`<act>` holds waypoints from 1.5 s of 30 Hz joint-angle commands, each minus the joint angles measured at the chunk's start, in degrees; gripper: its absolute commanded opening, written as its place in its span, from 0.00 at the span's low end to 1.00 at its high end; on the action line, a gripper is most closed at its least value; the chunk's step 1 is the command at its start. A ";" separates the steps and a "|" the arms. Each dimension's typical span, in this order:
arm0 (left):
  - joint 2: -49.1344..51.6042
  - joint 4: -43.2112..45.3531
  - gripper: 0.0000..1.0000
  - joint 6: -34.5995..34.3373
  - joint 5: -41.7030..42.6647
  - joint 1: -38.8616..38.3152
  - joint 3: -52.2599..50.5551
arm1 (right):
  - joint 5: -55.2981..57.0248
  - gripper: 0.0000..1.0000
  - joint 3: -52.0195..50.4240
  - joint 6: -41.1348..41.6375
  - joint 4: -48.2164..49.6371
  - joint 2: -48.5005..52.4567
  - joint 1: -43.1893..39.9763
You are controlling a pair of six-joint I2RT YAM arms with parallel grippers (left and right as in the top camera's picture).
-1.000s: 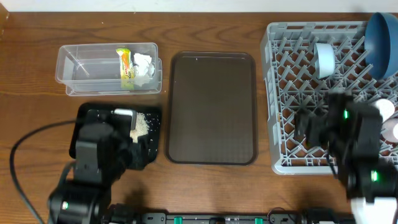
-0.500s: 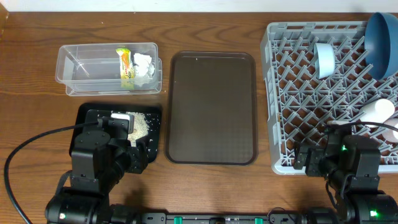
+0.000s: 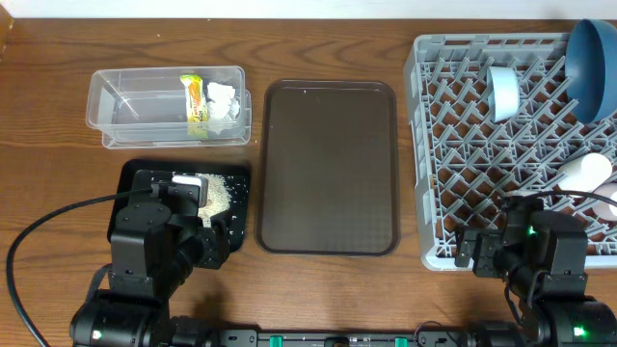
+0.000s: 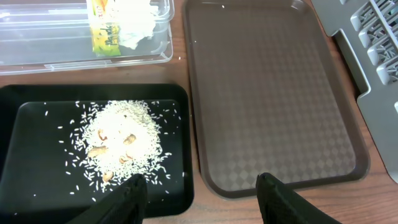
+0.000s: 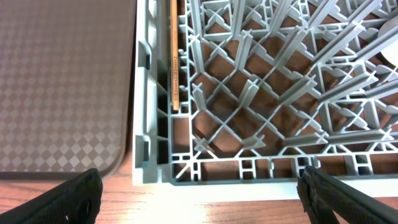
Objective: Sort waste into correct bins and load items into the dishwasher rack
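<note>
The clear tub (image 3: 135,101) holds the yellow-green wrapper (image 3: 195,104) and the white tissue (image 3: 224,99); both also show in the left wrist view, wrapper (image 4: 104,31) and tissue (image 4: 134,25). Loose rice (image 4: 121,143) lies piled in the black tray (image 4: 37,93). The grey rack (image 3: 434,145) carries the dark blue bowl (image 3: 593,67), the light blue bowl (image 3: 503,92), a pale cup (image 3: 586,172) and a pinkish cup (image 3: 609,200) at its right edge. Chopsticks (image 5: 175,56) lie along the rack's left wall. My left gripper (image 4: 202,190) is open over the black tray's near right corner. My right gripper (image 5: 202,186) is wide open above the rack's front edge (image 5: 249,168).
A brown serving tray (image 3: 330,166) lies between the bins and the rack, with nothing on it. A black cable (image 3: 39,241) loops over the table at the front left. Bare wooden table runs along the near edge.
The right arm drew back toward the near table edge, off the rack's middle. Neither arm has moved in the last half second. Jaws unchanged.
</note>
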 commanded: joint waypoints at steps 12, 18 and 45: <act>0.00 0.26 0.96 -0.50 -0.70 0.20 -0.24 | 1.77 0.99 -16.72 -0.79 22.12 -24.74 2.08; 0.00 0.26 0.97 -0.52 -0.70 0.20 -0.24 | 1.77 0.99 -29.88 -0.79 39.80 -34.01 2.08; 0.00 0.26 0.98 -0.52 -0.70 0.17 -0.24 | 2.01 0.99 -43.10 -0.79 55.08 -34.21 2.08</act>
